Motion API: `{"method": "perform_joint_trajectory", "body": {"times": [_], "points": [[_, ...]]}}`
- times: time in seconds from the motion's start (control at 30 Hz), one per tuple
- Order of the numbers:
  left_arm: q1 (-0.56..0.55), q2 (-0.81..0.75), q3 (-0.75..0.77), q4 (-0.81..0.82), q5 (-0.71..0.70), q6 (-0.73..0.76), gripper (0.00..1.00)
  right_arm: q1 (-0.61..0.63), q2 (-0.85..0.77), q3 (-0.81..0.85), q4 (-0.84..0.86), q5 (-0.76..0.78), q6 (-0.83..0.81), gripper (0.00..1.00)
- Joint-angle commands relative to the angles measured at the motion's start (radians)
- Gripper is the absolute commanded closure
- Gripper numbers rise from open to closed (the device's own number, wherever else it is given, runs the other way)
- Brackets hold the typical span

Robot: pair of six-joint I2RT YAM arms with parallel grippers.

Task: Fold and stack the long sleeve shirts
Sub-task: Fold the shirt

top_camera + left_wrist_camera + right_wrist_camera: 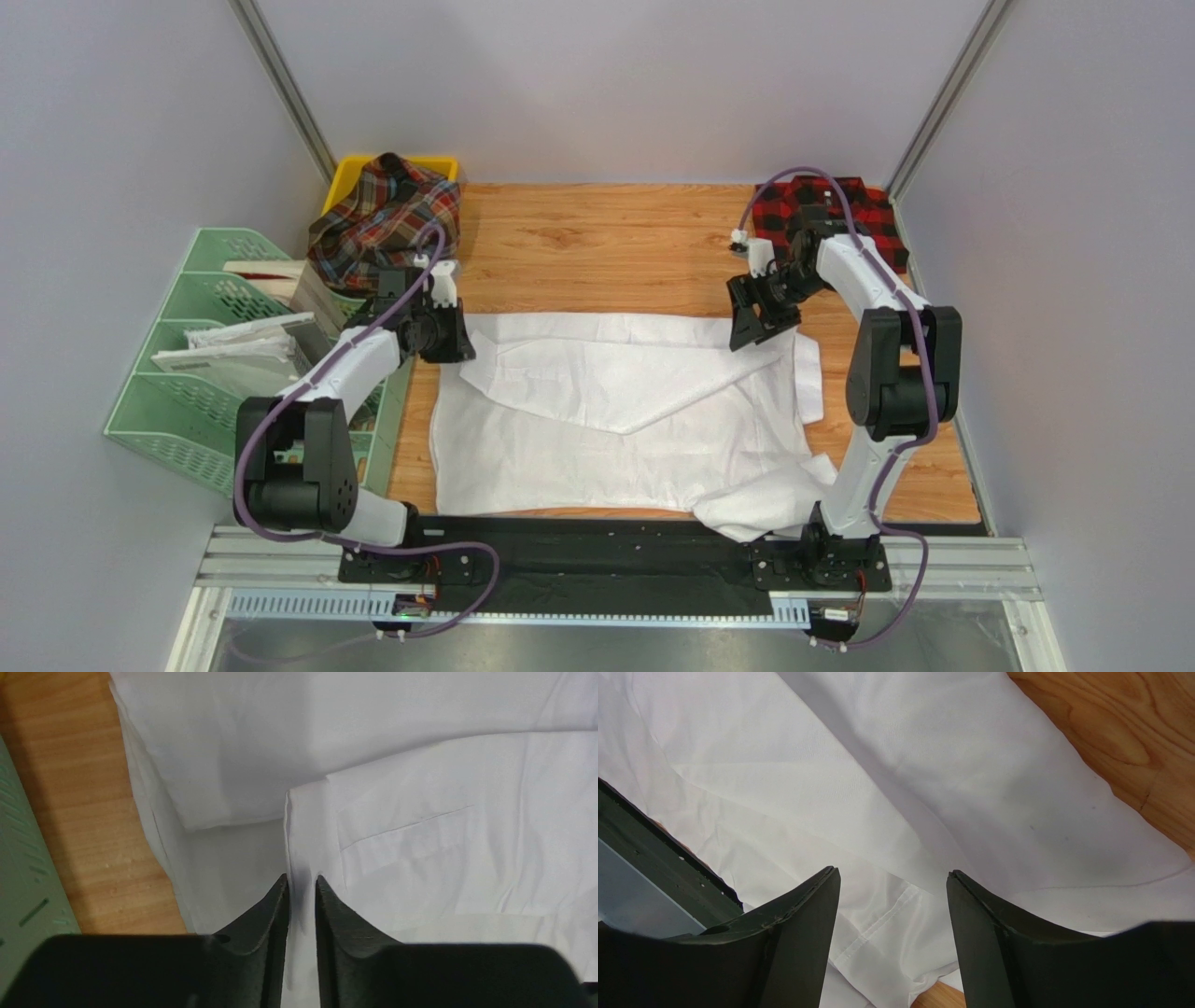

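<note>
now the white shirt (617,420) lies spread over the middle of the wooden table (603,238), with one sleeve folded across its front in a long slant. its near right corner is bunched up in a soft heap beside the base of the right arm.

the left gripper (300,880) sits low at the shirt's far left corner. its jaws stand very narrow, only a thin slit between them. a folded edge of the white cloth runs straight into that slit in the left wrist view. i cannot tell whether the cloth is pinched there or merely lies under the tips.

the right gripper (892,875) hangs over the shirt's far right part, jaws wide apart, with nothing between them. white cloth and a seam show below it, and bare wood shows off to one side.

the red-and-black checked shirt (873,207) lies in the far right corner of the table, behind the right arm. the tartan shirt (386,210) is heaped in a yellow bin (435,165) at the far left corner, spilling over its near rim.

on the table's left side stands a green rack (211,420) with white paper sheets (232,343) in it.
</note>
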Motion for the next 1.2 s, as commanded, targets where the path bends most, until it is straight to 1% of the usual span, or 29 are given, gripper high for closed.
{"method": "perform_joint_trajectory", "body": {"times": [0.0, 0.03, 0.07, 0.1, 0.13, 0.17, 0.2, 0.23, 0.27, 0.3, 0.33, 0.37, 0.4, 0.43, 0.47, 0.5, 0.53, 0.67, 0.77, 0.8, 0.83, 0.9, 0.97, 1.0, 1.03, 1.1, 1.13, 1.17], "points": [[0.007, 0.009, 0.034, -0.066, -0.081, -0.012, 0.62, -0.001, -0.054, 0.027, -0.024, 0.034, -0.035, 0.38], [0.007, -0.014, 0.041, -0.072, -0.090, -0.006, 0.57, -0.001, -0.064, 0.027, -0.029, 0.043, -0.041, 0.39], [0.006, -0.035, 0.043, -0.078, -0.095, 0.006, 0.47, 0.000, -0.077, 0.024, -0.033, 0.051, -0.046, 0.39], [0.006, -0.061, 0.045, -0.077, -0.078, 0.054, 0.38, 0.000, -0.107, 0.020, -0.036, 0.056, -0.057, 0.40], [0.007, -0.121, 0.043, -0.074, -0.061, 0.087, 0.35, 0.005, -0.124, 0.012, -0.038, 0.065, -0.061, 0.41], [0.003, -0.149, 0.040, -0.072, -0.047, 0.120, 0.23, 0.008, -0.144, -0.009, -0.036, 0.071, -0.064, 0.41], [-0.017, -0.169, 0.037, -0.075, -0.038, 0.196, 0.20, 0.013, -0.173, -0.026, -0.033, 0.077, -0.072, 0.42], [-0.031, -0.184, 0.049, -0.089, -0.033, 0.236, 0.20, 0.028, -0.190, -0.045, -0.027, 0.098, -0.077, 0.45], [-0.049, -0.181, 0.057, -0.147, -0.047, 0.262, 0.21, 0.037, -0.201, -0.084, -0.013, 0.111, -0.081, 0.47], [-0.071, -0.172, 0.063, -0.170, -0.038, 0.296, 0.22, 0.046, -0.210, -0.103, -0.001, 0.126, -0.084, 0.50], [-0.079, -0.139, 0.084, -0.228, -0.030, 0.302, 0.24, 0.066, -0.215, -0.120, 0.013, 0.160, -0.084, 0.53], [-0.085, -0.116, 0.095, -0.251, -0.033, 0.302, 0.27, 0.072, -0.212, -0.137, 0.031, 0.169, -0.084, 0.55], [-0.097, -0.090, 0.106, -0.273, -0.027, 0.306, 0.28, 0.079, -0.204, -0.154, 0.039, 0.174, -0.081, 0.57], [-0.106, -0.025, 0.139, -0.299, -0.033, 0.313, 0.28, 0.085, -0.187, -0.158, 0.048, 0.180, -0.071, 0.58], [-0.111, 0.007, 0.152, -0.346, -0.033, 0.318, 0.29, 0.088, -0.172, -0.160, 0.062, 0.188, -0.066, 0.58], [-0.115, 0.039, 0.163, -0.360, -0.029, 0.327, 0.29, 0.092, -0.160, -0.161, 0.068, 0.195, -0.064, 0.58], [-0.117, 0.105, 0.184, -0.380, -0.039, 0.329, 0.29, 0.094, -0.131, -0.161, 0.091, 0.212, -0.058, 0.59], [-0.114, 0.257, 0.251, -0.420, -0.093, 0.359, 0.31, 0.095, -0.060, -0.163, 0.152, 0.270, -0.049, 0.59], [-0.114, 0.340, 0.305, -0.439, -0.104, 0.365, 0.32, 0.094, 0.009, -0.152, 0.183, 0.307, -0.051, 0.59], [-0.114, 0.392, 0.325, -0.443, -0.110, 0.368, 0.32, 0.095, 0.023, -0.148, 0.191, 0.315, -0.051, 0.59], [-0.114, 0.420, 0.377, -0.471, -0.118, 0.370, 0.33, 0.095, 0.040, -0.131, 0.201, 0.326, -0.049, 0.60], [-0.106, 0.492, 0.434, -0.497, -0.113, 0.367, 0.35, 0.095, 0.092, -0.100, 0.201, 0.335, -0.051, 0.59], [-0.102, 0.532, 0.517, -0.520, -0.119, 0.370, 0.38, 0.092, 0.127, -0.043, 0.205, 0.350, -0.041, 0.60], [-0.100, 0.581, 0.549, -0.534, -0.122, 0.373, 0.39, 0.089, 0.164, -0.022, 0.206, 0.355, -0.037, 0.60], [-0.099, 0.607, 0.621, -0.566, -0.125, 0.376, 0.40, 0.089, 0.182, 0.001, 0.208, 0.365, -0.032, 0.60], [-0.083, 0.674, 0.693, -0.594, -0.118, 0.370, 0.42, 0.079, 0.233, 0.081, 0.206, 0.376, -0.025, 0.60], [-0.079, 0.694, 0.760, -0.607, -0.113, 0.367, 0.42, 0.074, 0.247, 0.111, 0.205, 0.381, -0.021, 0.59], [-0.068, 0.710, 0.794, -0.612, -0.099, 0.368, 0.42, 0.069, 0.259, 0.160, 0.198, 0.372, -0.023, 0.59]]}}
